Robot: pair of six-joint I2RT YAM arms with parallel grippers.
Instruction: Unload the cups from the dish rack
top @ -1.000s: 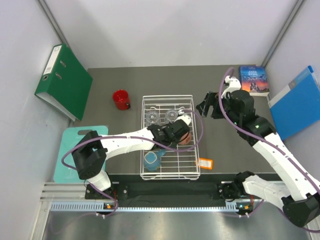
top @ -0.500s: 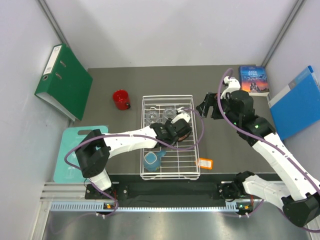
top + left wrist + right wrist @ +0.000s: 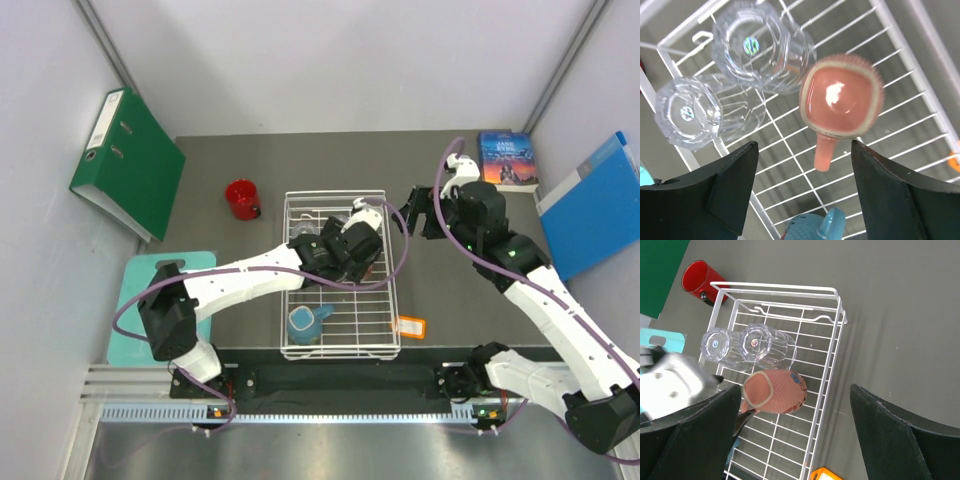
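The white wire dish rack [image 3: 340,352] sits mid-table. In the left wrist view a salmon-pink mug [image 3: 842,97] lies on its side in the rack, handle [image 3: 824,152] toward me, beside two clear tumblers [image 3: 755,45] [image 3: 690,112]. A light-blue mug [image 3: 303,322] rests at the rack's near end. My left gripper [image 3: 805,185] hovers open above the pink mug's handle, touching nothing; in the top view it [image 3: 360,250] covers that mug. A red mug [image 3: 241,198] stands on the table left of the rack. My right gripper [image 3: 412,215] hangs open and empty past the rack's far right corner.
An orange tag [image 3: 825,474] lies at the rack's near right corner. A green binder [image 3: 128,163] leans at the far left and a teal board [image 3: 135,300] lies below it. A book [image 3: 508,160] and a blue folder [image 3: 595,205] sit at the right.
My left gripper has opened and let go of the salmon-pink mug, which now lies in the rack. The gripper has drawn back toward the rack's far end. The right arm is unmoved.
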